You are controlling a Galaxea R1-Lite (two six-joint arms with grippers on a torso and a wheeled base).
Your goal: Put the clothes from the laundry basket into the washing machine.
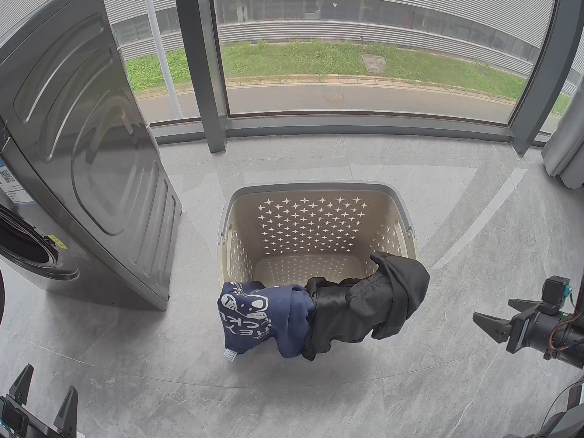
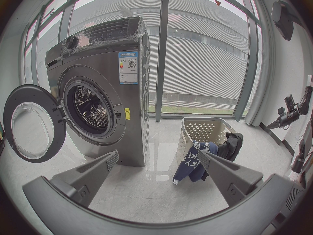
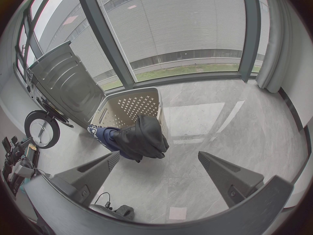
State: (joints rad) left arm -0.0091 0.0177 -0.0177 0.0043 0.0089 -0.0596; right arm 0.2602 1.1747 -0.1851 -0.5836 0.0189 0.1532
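Nearest in, the left gripper (image 1: 48, 384) sits low with its jaws apart and nothing in them. The right gripper (image 1: 496, 314) is out to the side, also spread and empty. Just beyond, two garments hang over the near rim of the basket (image 1: 316, 188): a navy shirt (image 1: 261, 317) and a black jacket (image 1: 365, 302), touching each other and spilling outside.

Both look soft, light and limp, so expect trailing sleeves. The jacket may be slicker. The best hold is probably the thick bunch on top of the rim, not a dangling edge.

To the left stands the washing machine (image 1: 91, 153), side-on in the head view. The left wrist view adds what matters — the door (image 2: 32, 124) swung wide and the drum (image 2: 89, 110) open. The right wrist view shows how far the jacket sags.
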